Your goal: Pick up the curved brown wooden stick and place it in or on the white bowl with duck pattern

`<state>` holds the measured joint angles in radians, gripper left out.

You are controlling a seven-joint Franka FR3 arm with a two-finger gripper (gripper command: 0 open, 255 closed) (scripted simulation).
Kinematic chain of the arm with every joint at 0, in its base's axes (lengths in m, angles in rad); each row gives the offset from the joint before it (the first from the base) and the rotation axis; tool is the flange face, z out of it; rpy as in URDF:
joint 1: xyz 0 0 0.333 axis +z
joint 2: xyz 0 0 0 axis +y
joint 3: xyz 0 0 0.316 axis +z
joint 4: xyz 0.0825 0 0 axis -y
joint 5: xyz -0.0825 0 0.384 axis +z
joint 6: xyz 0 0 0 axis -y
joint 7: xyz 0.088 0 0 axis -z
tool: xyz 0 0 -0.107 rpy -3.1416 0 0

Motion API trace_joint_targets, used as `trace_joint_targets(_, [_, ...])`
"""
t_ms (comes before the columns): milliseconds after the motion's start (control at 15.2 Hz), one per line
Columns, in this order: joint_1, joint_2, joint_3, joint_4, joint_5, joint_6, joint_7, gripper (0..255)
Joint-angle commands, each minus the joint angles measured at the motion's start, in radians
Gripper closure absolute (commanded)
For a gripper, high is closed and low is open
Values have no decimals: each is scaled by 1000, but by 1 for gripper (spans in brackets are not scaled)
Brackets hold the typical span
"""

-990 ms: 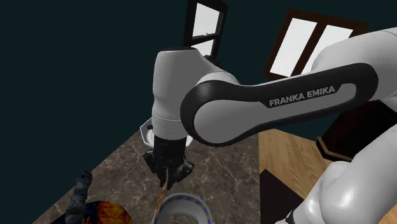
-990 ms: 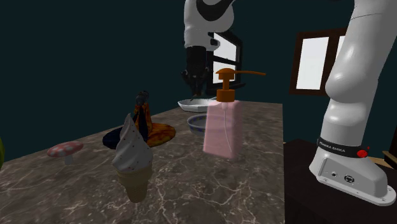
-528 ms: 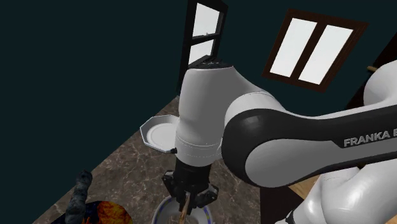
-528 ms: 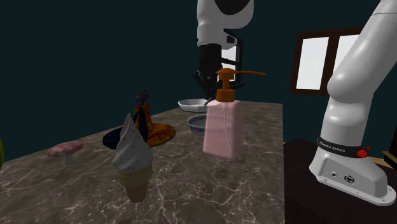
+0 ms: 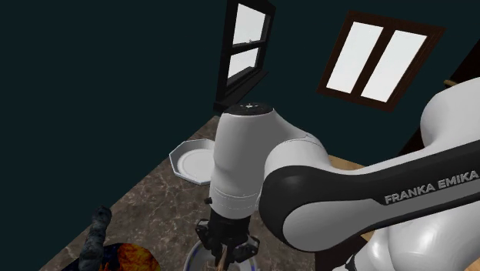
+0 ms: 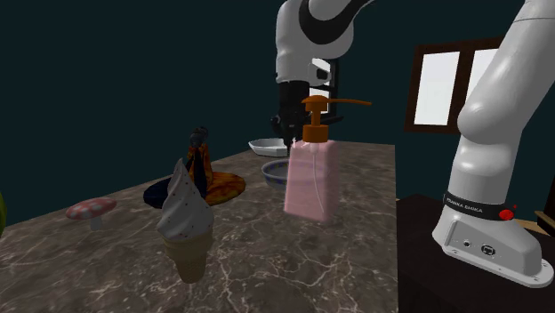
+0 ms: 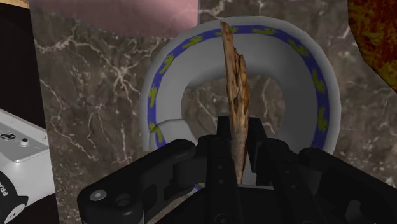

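The brown, rough wooden stick [image 7: 233, 89] is clasped between my gripper's [image 7: 238, 137] two black fingers, so the gripper is shut on it. The stick points down over the white bowl [image 7: 164, 70], which has a blue band with yellow ducks around its rim; the marble shows through its middle. In the shoulder view the gripper [image 5: 225, 250] hangs right above the bowl [image 5: 198, 259] at the picture's lower edge, with the stick [image 5: 223, 263] below the fingers. In the second exterior view the gripper [image 6: 286, 127] is above the bowl [image 6: 275, 172], partly behind the soap dispenser.
A pink soap dispenser [image 6: 310, 176] with an orange pump stands beside the bowl. A white octagonal plate [image 5: 191, 162] lies farther back. An orange-brown flat thing [image 6: 222, 187], a dark figure [image 5: 96, 237], an ice-cream cone [image 6: 185, 222] and a mushroom [image 6: 91, 210] also sit on the marble table [image 6: 267, 258].
The arm carried the stick from near the white plate to above the bowl, then sank a little. The stick stayed in the fingers.
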<state>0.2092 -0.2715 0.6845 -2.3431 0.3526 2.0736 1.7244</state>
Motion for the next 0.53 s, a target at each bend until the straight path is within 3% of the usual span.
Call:
trace_joint_targets(0, [0,10,5,-20,1,29,-2,255])
trace_joint_targets(462, [-1,28,14,-37,-3,63,0,255])
